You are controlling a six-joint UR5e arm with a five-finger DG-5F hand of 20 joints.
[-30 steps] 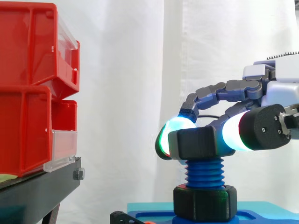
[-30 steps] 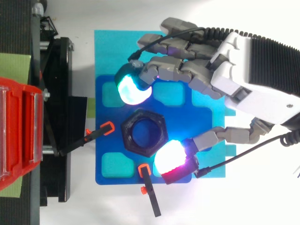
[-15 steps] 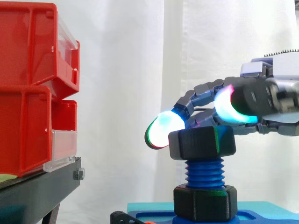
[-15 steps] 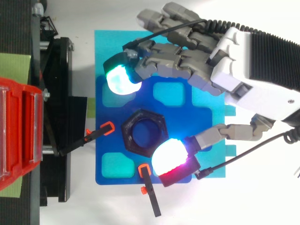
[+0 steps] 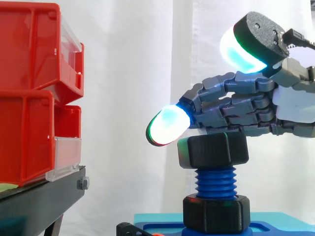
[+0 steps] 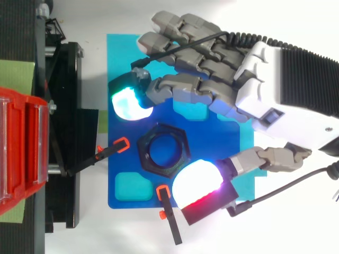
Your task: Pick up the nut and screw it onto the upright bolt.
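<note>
Hovering spread and empty just above the black nut (image 5: pixel 212 151), the hand (image 5: pixel 241 105) grips nothing, while that nut sits atop the upright blue bolt (image 5: pixel 215 181), probably rigid, light plastic best pinched across opposite flats.

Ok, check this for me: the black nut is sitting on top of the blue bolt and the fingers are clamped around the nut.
Not quite. The nut does sit on top of the blue bolt, but the fingers are not clamped around it. The side view shows the hand open and above the nut, gripping nothing.
</note>
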